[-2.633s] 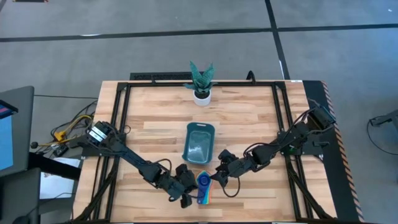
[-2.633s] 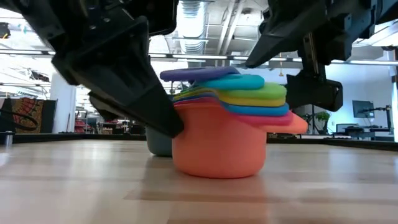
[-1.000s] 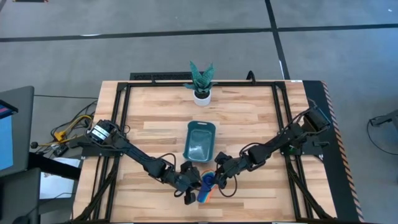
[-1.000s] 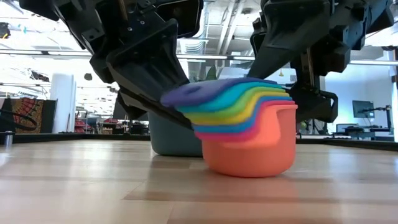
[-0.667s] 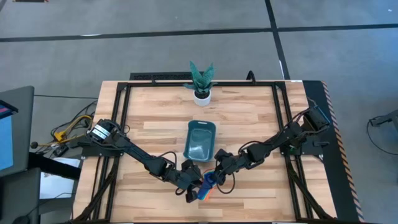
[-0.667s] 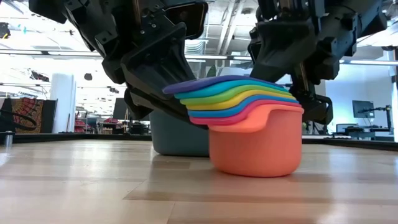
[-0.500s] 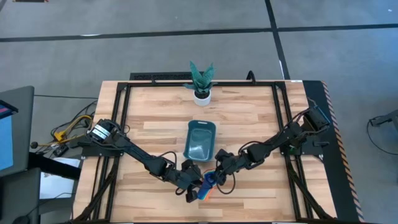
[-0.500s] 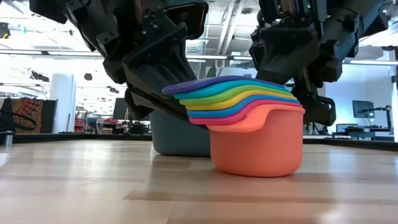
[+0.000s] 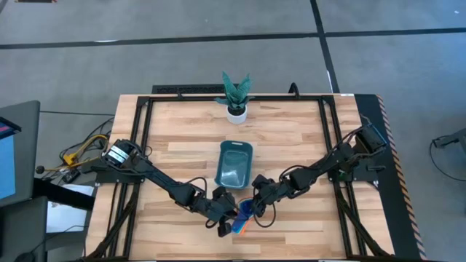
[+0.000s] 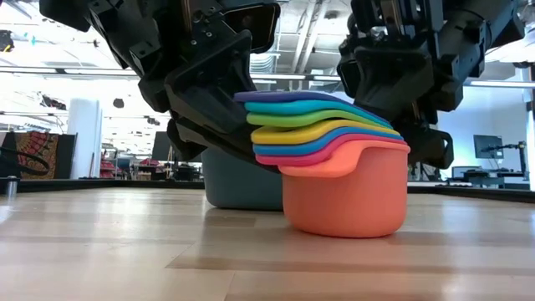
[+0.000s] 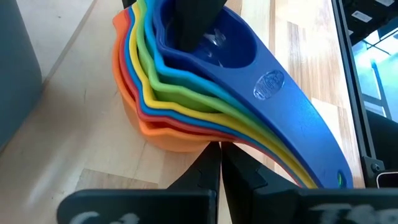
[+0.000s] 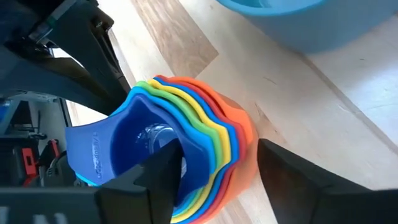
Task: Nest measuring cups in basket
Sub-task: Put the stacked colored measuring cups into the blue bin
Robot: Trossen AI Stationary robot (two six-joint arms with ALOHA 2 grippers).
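- Stack of seven small plastic measuring cups (image 10: 338, 180), nested rainbow-fashion: big orange cup at the base, dark blue cup innermost, flat handles fanned out to one side.
- Stack sits on the light wooden slatted worktop (image 9: 182, 145), near its front edge, just in front of the dark teal rectangular plastic basket (image 9: 234, 167); stack is outside the basket, base on the wood in the low view.
- Left gripper (image 11: 219, 163): jaws clenched tight together, tips under the fanned handles at the stack's side; whether they touch the handles, cannot tell.
- Right gripper (image 12: 211, 163): jaws parted and straddling the stack's wall, one finger (image 12: 165, 165) down inside the dark blue cup, the other outside the orange cup; whether they press the plastic, cannot tell.
- Both dark arms converge on the stack from opposite sides in the high view.
- Small white pot with green plant (image 9: 236, 98) stands at the worktop's far edge, well apart from the basket.
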